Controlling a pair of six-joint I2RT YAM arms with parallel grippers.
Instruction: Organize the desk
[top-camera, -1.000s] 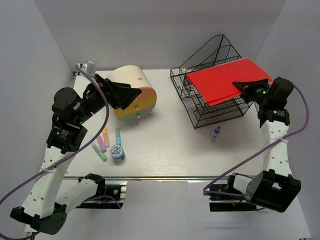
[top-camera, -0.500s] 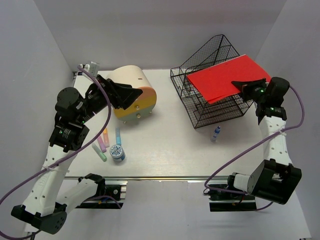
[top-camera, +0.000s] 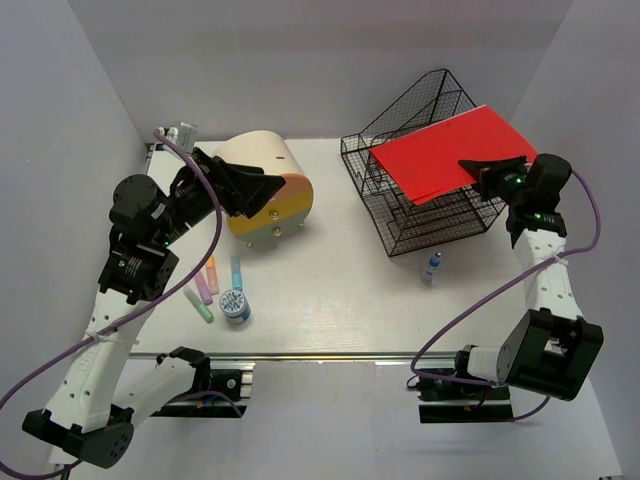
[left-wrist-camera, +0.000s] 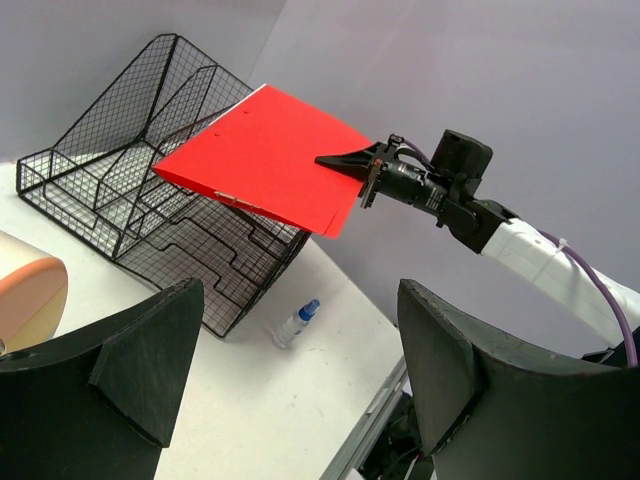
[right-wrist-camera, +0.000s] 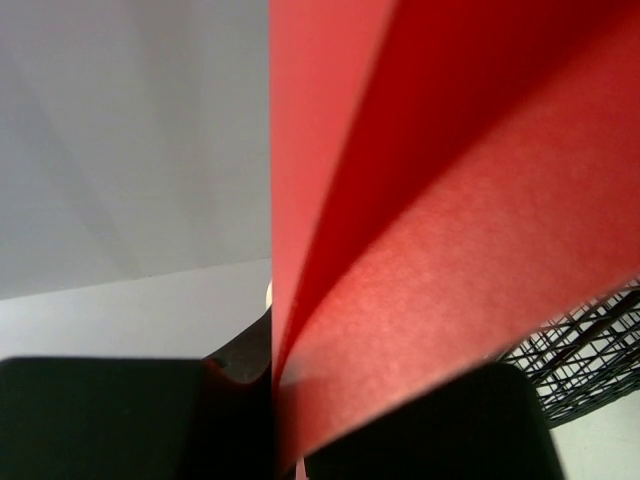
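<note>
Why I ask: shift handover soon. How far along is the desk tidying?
Nothing looks filed yet. In hand: the right pincer is shut on the red folder, holding it over the mesh rack. The left pincer is open and empty near the drawer box. Left: the markers, the round tin and the small bottle lie loose on the desk.

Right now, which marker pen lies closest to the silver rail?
The light green plastic marker pen; the orange, pink and blue ones lie farther back.
</note>
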